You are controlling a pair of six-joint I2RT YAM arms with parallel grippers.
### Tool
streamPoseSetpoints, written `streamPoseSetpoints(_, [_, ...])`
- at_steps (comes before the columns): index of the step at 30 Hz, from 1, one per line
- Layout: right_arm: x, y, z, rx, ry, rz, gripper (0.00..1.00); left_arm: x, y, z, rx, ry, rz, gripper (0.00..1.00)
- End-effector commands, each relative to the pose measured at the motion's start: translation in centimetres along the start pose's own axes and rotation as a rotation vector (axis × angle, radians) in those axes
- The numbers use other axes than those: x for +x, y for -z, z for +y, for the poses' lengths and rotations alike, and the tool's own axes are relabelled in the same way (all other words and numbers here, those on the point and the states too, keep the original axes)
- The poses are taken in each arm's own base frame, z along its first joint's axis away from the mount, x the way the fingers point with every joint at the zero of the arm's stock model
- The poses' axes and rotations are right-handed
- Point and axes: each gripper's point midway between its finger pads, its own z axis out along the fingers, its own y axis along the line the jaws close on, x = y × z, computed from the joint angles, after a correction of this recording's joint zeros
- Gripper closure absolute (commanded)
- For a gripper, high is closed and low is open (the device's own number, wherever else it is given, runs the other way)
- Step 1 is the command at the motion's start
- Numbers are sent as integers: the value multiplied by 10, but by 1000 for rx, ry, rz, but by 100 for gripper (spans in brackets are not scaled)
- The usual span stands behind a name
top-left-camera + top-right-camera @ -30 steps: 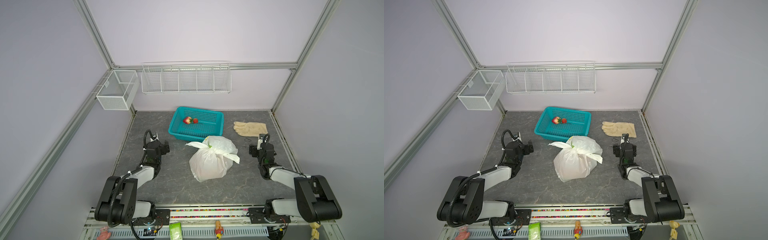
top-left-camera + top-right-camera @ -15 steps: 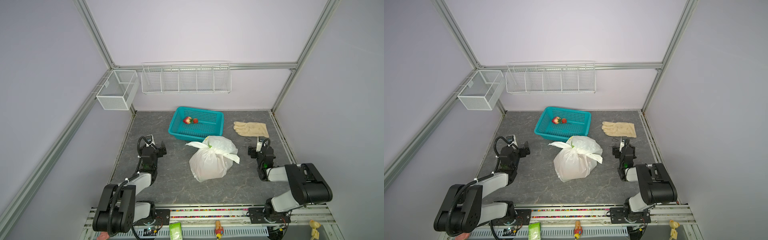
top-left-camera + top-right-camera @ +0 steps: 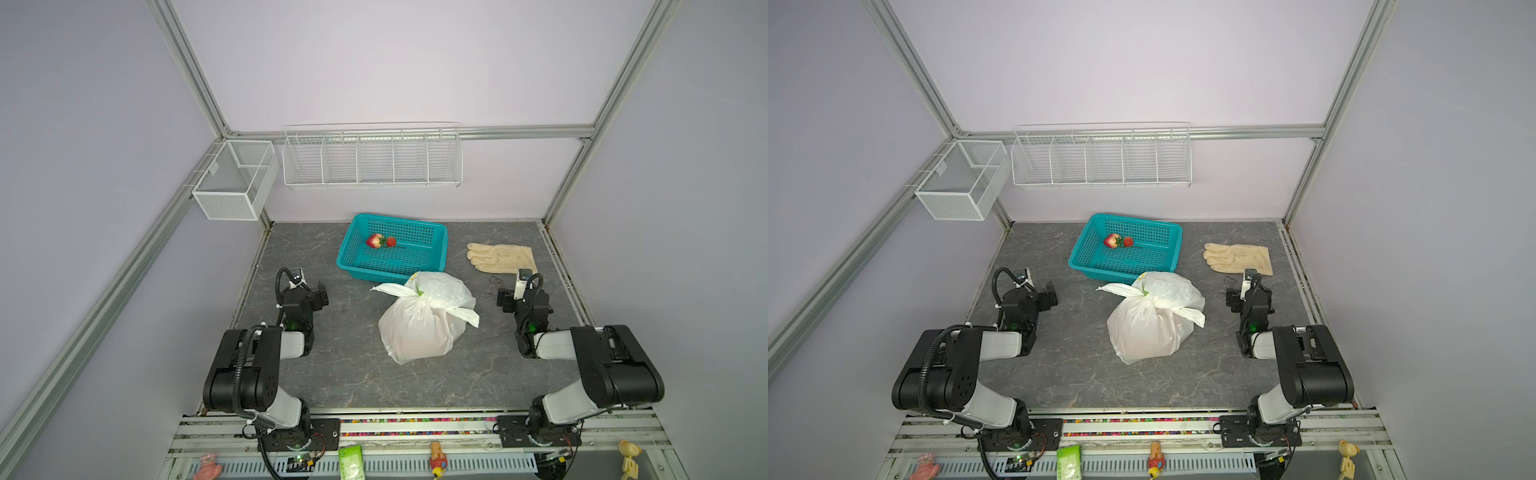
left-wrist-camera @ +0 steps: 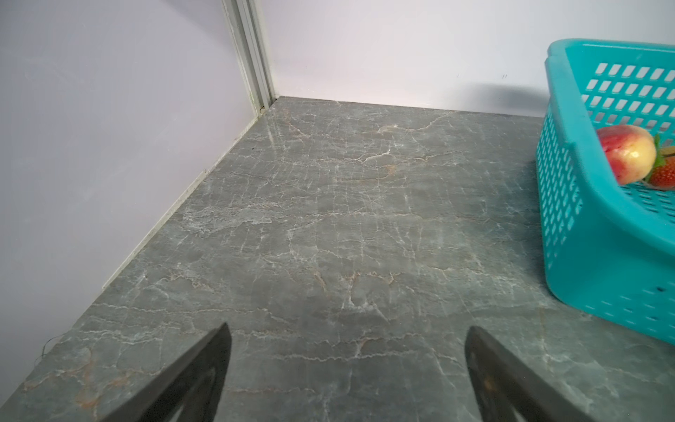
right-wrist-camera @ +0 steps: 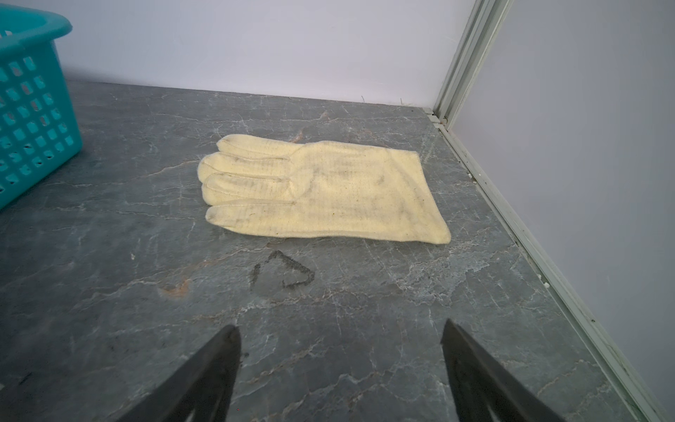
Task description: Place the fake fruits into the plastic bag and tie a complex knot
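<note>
Over the last second both arms fold back over their bases at the lower corners of both top views. The bag (image 3: 419,332) keeps its spot at the centre and nothing on the table shifts. The left gripper (image 3: 318,294) sits left of centre and the right gripper (image 3: 506,300) right of centre, each well apart from the bag. The wrist views show both with jaws spread wide and nothing between them. The left one faces bare table, the right one the glove (image 5: 321,193).

That reads as arms going to rest, so the tying looks finished. The bag's neck is cinched into a knot (image 3: 420,296), with handle ends sticking out left and right. How complex the knot is cannot be told.

The bag bulges, with a faint pink tint through the film, but its contents cannot be made out. The basket (image 3: 374,270), just above the bag in the frame, holds two fruits (image 3: 1111,240): a peach (image 3: 375,240) and a strawberry (image 3: 391,241), side by side. So the packing seems incomplete. The wire racks (image 3: 372,156) at upper centre show nothing inside.
</note>
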Motion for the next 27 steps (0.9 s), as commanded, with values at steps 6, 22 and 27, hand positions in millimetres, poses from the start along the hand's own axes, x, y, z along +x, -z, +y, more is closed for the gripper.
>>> streamPoseSetpoints(6, [-4,-2,-1,-3,-7,-6,11,-17,-2,-3,16,15,-63,1])
streamPoseSetpoints(22, [-4,-3,-1,-4,-7,-7,11,-17,-2,-2,13,13,-65,1])
streamPoseSetpoints(27, [-4,-2,-1,-4,-7,-7,11,-17,-2,-3,15,14,-65,1])
